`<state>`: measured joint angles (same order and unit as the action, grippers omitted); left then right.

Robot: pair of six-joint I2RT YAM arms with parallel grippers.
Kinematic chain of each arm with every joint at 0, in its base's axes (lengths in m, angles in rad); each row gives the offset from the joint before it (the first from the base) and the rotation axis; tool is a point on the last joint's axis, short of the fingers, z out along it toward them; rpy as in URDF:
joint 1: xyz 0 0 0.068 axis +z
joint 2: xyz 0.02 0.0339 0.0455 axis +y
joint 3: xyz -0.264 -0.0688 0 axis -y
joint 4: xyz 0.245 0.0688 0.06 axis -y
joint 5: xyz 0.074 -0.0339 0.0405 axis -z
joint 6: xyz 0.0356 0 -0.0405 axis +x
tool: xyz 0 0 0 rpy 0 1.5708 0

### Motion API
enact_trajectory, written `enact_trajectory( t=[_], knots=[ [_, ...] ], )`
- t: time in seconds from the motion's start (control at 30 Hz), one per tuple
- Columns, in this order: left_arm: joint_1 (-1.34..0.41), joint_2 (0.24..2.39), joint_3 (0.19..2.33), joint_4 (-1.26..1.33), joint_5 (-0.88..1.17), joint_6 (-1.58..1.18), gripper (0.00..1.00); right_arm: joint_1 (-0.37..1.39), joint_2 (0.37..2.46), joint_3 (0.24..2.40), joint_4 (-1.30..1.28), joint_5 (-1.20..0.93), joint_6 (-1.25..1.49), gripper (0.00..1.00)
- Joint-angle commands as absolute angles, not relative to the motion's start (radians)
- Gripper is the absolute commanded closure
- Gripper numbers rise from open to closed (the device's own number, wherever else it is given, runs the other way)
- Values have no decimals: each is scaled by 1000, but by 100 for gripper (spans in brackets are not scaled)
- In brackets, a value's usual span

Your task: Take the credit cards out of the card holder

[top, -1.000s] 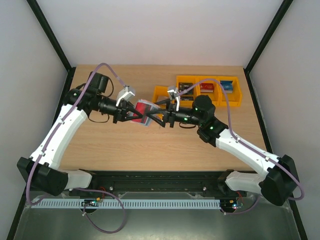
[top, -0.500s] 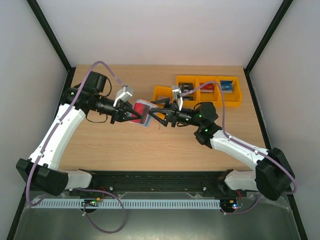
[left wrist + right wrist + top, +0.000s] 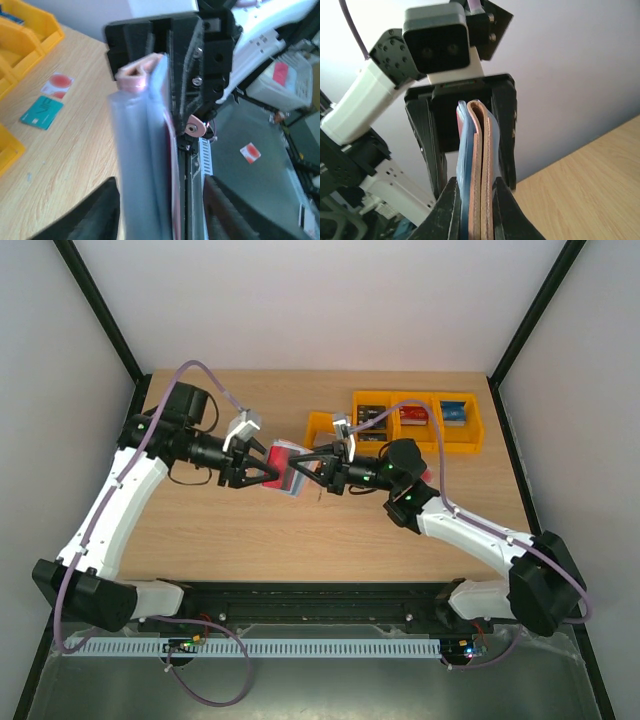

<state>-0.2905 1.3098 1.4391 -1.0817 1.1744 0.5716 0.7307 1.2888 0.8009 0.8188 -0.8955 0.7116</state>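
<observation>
- Pale wood-grain table (image 3: pixel 250 535) filling the middle of the overhead view.
- Plain white back wall (image 3: pixel 320 300) behind it, with a matching left wall (image 3: pixel 45 390) and right wall (image 3: pixel 595 390) closing in the sides.
- Black frame struts (image 3: pixel 105 308) slanting up and outward from the table's far corners.
- Black rail (image 3: pixel 320 598) along the near table edge, white perforated strip (image 3: pixel 300 648) just below.
- Dull grey metal floor (image 3: pixel 320 690) at the bottom.
- Lit brightly and evenly, with soft shadows.

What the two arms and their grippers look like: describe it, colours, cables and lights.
Both the left arm and the right arm have white shells between black joints. A mauve cable loops along each. Small green lights glow on the joints. The left gripper and right gripper are black, with triangular finger frames and a pale camera block behind.
</observation>
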Motion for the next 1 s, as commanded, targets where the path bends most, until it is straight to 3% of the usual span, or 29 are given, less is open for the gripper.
enact_trajectory(
  t=[0.0, 0.4, 0.67, 0.97],
  knots=[
    [-211, 1281, 1462, -1074, 1185, 581, 48, 708, 1218, 828, 664, -891, 602, 98],
    [-231, 1290, 1423, -937, 1230, 405, 43, 706, 1221, 835, 665, -935, 622, 98],
    [-233, 1289, 1397, -881, 1188, 352, 77, 706, 1221, 840, 667, -956, 626, 98],
    [-215, 1291, 1403, -946, 1269, 431, 78, 706, 1220, 843, 679, -1001, 623, 98]
  ],
)
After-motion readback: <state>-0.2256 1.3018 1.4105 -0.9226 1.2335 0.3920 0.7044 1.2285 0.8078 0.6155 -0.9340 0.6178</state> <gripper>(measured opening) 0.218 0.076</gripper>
